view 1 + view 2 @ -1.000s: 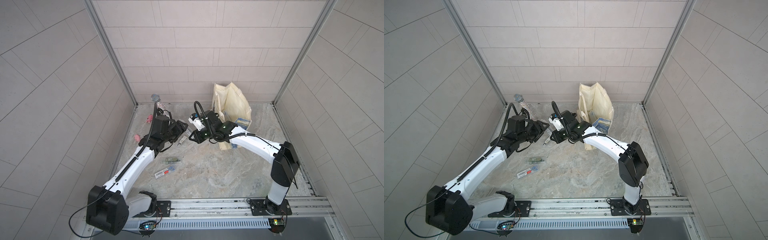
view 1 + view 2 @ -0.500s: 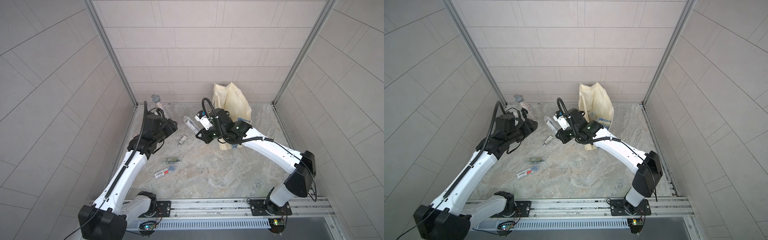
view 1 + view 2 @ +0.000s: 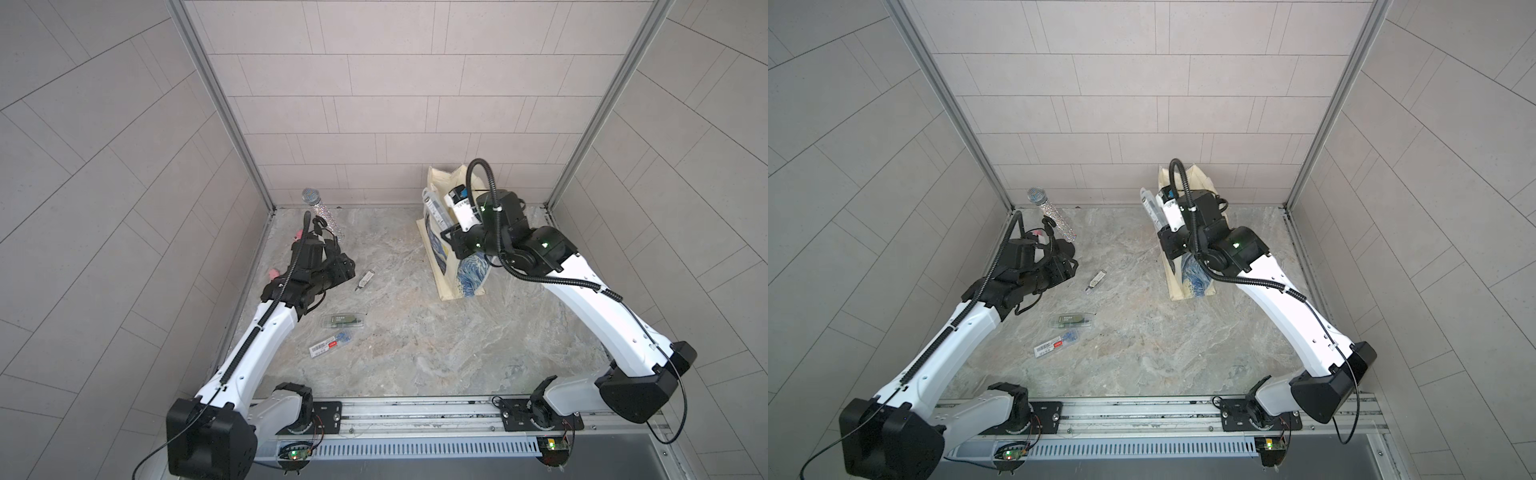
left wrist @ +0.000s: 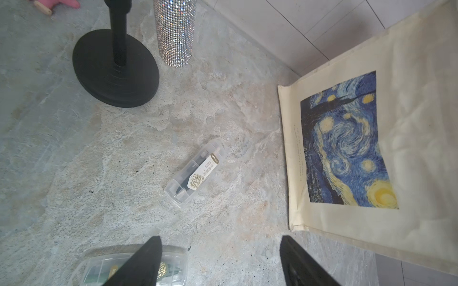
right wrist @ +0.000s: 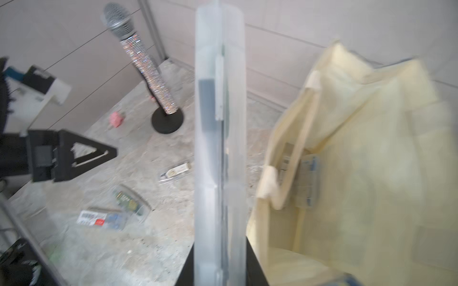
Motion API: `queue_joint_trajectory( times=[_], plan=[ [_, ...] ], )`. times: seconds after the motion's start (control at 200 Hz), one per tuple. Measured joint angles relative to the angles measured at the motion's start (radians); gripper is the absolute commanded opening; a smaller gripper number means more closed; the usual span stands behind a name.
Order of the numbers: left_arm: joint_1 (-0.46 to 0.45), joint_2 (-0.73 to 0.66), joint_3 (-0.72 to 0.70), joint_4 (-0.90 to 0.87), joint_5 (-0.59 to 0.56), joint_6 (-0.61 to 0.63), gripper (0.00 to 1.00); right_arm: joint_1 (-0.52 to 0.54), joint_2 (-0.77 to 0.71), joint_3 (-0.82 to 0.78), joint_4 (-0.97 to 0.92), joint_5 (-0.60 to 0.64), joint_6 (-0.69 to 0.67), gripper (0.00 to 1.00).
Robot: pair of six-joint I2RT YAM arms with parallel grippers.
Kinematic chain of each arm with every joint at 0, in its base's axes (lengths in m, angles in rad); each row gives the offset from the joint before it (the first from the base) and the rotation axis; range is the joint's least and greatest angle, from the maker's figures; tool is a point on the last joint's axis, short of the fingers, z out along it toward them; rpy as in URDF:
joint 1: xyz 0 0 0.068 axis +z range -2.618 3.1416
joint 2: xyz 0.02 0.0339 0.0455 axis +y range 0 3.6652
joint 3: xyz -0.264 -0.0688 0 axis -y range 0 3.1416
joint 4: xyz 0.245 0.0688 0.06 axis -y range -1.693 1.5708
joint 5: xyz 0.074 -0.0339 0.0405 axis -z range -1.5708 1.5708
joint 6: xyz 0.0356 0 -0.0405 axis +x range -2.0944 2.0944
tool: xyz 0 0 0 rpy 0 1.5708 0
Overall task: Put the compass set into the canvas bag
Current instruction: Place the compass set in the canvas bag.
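The compass set (image 5: 219,148) is a long clear plastic case, and my right gripper (image 5: 219,260) is shut on its lower end. In both top views the compass set (image 3: 434,208) (image 3: 1152,210) stands up in the air over the left rim of the canvas bag (image 3: 446,270) (image 3: 1177,286). The bag stands open near the back wall; its cream lining (image 5: 359,161) shows beside the case and its blue-and-yellow print (image 4: 347,148) faces left. My left gripper (image 3: 349,270) (image 4: 220,245) hangs open and empty above the floor on the left.
A glittery microphone (image 3: 322,210) leans on a black stand (image 4: 115,69) in the back left corner. On the floor lie a small clear case (image 3: 365,279) (image 4: 195,172), a green-labelled case (image 3: 344,320) and a blue-and-red packet (image 3: 330,345). Another case (image 5: 306,183) lies inside the bag.
My right arm has carried the compass set from the middle of the floor rightward and up to the bag's mouth. My left arm has pulled back to the left.
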Motion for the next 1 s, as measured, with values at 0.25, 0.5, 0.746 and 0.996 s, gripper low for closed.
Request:
queue_joint_trajectory(
  times=[0.25,0.5,0.746,0.996],
  plan=[
    [0.000,0.000,-0.003,-0.014,0.045,0.099,0.80,-0.150,0.201,0.207,-0.095,0.069,-0.024,0.00],
    [0.000,0.000,-0.019,-0.020,0.072,0.117,0.80,-0.187,0.557,0.492,-0.227,0.132,-0.048,0.00],
    [0.000,0.002,-0.022,-0.026,0.081,0.118,0.80,-0.195,0.786,0.657,-0.349,0.153,-0.050,0.00],
    [0.000,0.013,-0.022,-0.026,0.082,0.118,0.80,-0.220,0.869,0.692,-0.395,0.148,-0.045,0.00]
  ],
)
